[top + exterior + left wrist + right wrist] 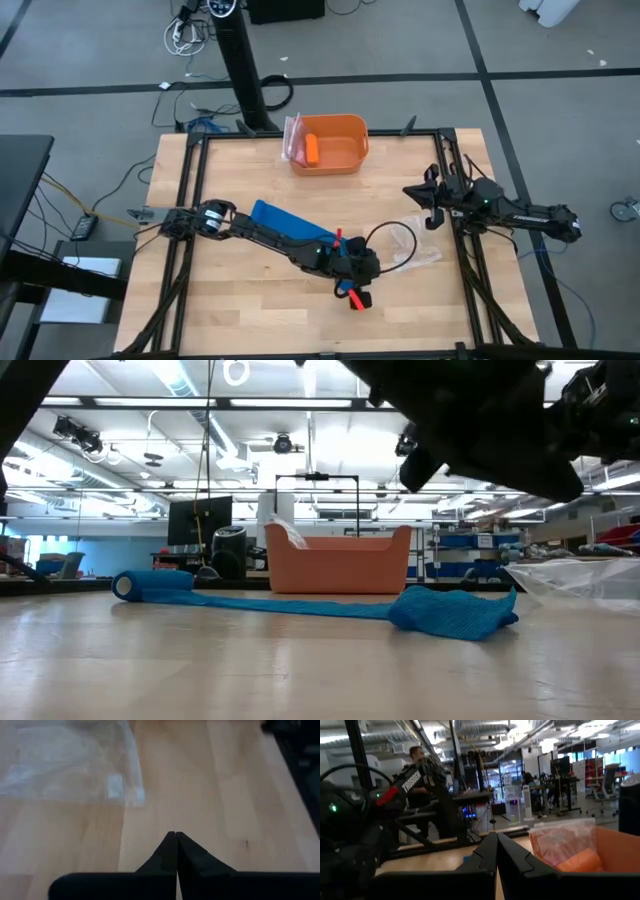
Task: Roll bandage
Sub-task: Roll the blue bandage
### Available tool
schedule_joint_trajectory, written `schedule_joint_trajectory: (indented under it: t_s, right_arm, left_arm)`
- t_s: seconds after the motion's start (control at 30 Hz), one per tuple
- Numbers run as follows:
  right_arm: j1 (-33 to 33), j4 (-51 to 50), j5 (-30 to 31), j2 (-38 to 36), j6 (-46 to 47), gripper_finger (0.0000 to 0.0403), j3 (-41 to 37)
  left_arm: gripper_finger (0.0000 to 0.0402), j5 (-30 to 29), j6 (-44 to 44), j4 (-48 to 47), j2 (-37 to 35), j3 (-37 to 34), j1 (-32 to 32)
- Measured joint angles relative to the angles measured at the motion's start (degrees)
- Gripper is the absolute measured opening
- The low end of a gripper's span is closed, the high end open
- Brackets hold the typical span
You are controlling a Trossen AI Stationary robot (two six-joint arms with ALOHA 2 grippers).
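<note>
A: Status of left gripper (357,298)?

B: Positioned over the middle of the tabletop (240,310), toward the near edge, arm stretched across from the left side. Fingers (167,852) pressed together tip to tip in the left wrist view — nothing pinched between them. Bare wood directly below.

A: Right gripper (496,851)?

B: Moving over the right part of the tabletop, raised clear of the surface. Fingers pressed together, holding nothing.

A: Location of the bandage (300,604)?

B: Flat on the tabletop, left of centre, mostly unrolled. Visible in the high view as a bright blue strip (285,220) emerging from under the left arm. In the low view: a small rolled end at one extremity, a long flat run, then a loose bunched heap at the other extremity. Not in contact with either gripper, as far as can be seen.

A: Other items?

B: Orange bin (345,160) against the far edge, near the middle — holding a small orange cylinder (312,149) and a crinkled piece of clear plastic at its left wall. Clear plastic bag (410,245) lying flat between the left gripper and the right edge; also visible just ahead of the left fingers in the left wrist view (70,765). Person (417,770) visible in the room beyond the tabletop, in the right wrist view.
</note>
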Motion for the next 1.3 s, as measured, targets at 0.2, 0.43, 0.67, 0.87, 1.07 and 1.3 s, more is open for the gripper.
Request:
schedule_joint_trajectory:
  t_s: [0.2,0.43,0.67,0.87,1.07,1.3]
  right_arm:
    - [0.07,3.39,-3.83,0.43,1.77,0.0010,0.00]
    - [2.54,4.08,-8.73,6.80,0.68,0.0010,0.01]
    - [9.02,7.28,-8.66,16.88,-4.25,0.0010,2.14]
    - [14.43,8.85,-7.47,27.37,-4.60,0.0011,4.97]
    - [21.75,10.14,-5.38,40.26,-4.56,0.0031,8.18]
    - [29.96,9.58,2.35,57.03,-5.75,0.0069,15.27]
  left_arm:
    - [0.0002,-4.89,3.76,-13.28,-2.87,0.32,-1.09]
    - [0.0001,-7.29,8.28,-8.55,-7.26,-4.66,-2.34]
    - [0.0001,-6.88,9.43,6.29,-15.40,-18.02,-2.08]
    - [0.0001,-2.85,9.80,27.04,-26.93,-36.55,-2.01]
    - [0.0001,-1.53,9.72,40.81,-38.78,-53.51,-1.92]
    - [0.0001,-2.08,9.59,52.85,-47.39,-68.33,-0.21]
